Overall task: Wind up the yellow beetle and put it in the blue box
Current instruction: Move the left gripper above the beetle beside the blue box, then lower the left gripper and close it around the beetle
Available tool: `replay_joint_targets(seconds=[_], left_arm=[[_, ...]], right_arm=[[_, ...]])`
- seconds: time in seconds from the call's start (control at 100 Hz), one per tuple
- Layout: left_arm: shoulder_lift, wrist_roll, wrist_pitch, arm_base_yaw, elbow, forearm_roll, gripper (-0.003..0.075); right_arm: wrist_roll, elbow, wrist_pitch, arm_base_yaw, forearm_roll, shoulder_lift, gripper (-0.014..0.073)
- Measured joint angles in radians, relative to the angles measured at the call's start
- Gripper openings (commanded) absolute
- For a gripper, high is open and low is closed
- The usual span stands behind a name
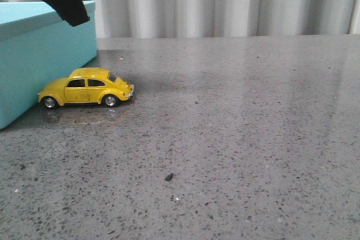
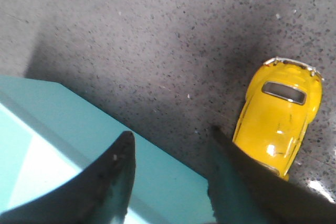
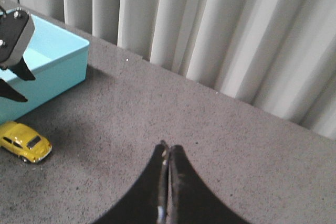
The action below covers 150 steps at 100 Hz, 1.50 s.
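Observation:
The yellow beetle stands on its wheels on the grey table, close beside the blue box at the far left. It also shows in the left wrist view and the right wrist view. My left gripper hangs open and empty above the box's near corner, over the car; its fingers frame the box wall with the car just outside them. My right gripper is shut and empty, high above the table, far from the car. The box is open-topped.
The grey speckled table stretches from the car to the right. A pleated grey curtain closes the back edge. A small dark speck lies on the table near the front.

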Motion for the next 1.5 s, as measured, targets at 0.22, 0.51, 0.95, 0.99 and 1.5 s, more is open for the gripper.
replay_joint_targets(seconds=[0.22, 0.51, 0.95, 0.99, 1.5], left_arm=[[0.013, 0.14, 0.02, 0.009, -0.012, -0.109, 0.0483], [0.043, 0.37, 0.089, 0.009, -0.013, -0.223, 0.048], [0.153, 0.385, 0.095, 0.009, -0.013, -0.256, 0.048], [0.161, 0.385, 0.095, 0.009, -0.013, -0.256, 0.0479], [0.195, 0.388, 0.093, 0.009, 0.005, -0.274, 0.0326]], right_arm=[[0.0, 0.032, -0.007, 0.0, -0.002, 0.0, -0.0052], [0.0, 0.034, -0.048, 0.0, -0.006, 0.0, -0.0052], [0.0, 0.034, -0.051, 0.0, -0.016, 0.0, -0.0052], [0.0, 0.034, -0.051, 0.0, -0.016, 0.0, -0.0052], [0.0, 0.034, -0.051, 0.0, -0.016, 0.0, -0.0052]])
